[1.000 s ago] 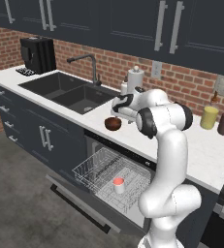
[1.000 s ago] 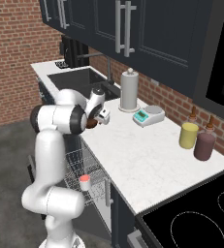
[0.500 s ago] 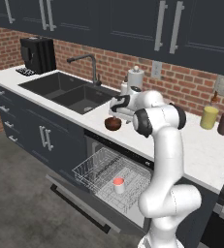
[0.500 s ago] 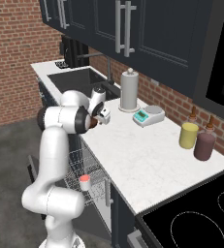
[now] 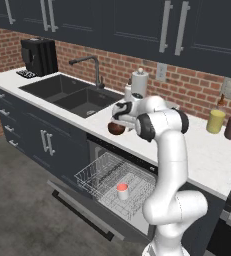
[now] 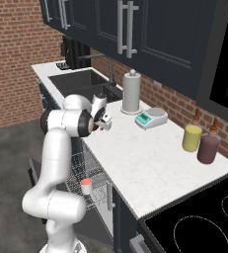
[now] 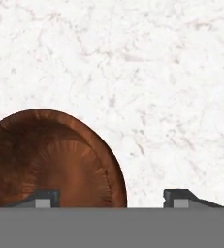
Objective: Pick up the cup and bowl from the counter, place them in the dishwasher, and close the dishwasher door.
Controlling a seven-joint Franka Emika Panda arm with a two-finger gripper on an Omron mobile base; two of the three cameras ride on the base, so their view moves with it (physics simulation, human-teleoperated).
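Left base view: behind the arm on its left, facing forward and down across the tabletop (image 5: 207,150), sink (image 5: 72,92) and open dishwasher (image 5: 114,182). Right base view: same stretch from behind-right, looking along the tabletop. Hand view: very close, straight down onto tabletop and bowl (image 7: 50,160).

bowl (image 7: 50,160): left and lower parts cut off by hand view's edges | bowl (image 5: 116,128): partly hidden behind the gripper (image 5: 121,114) | dishwasher door (image 5: 82,212): middle part hidden by arm in right base view
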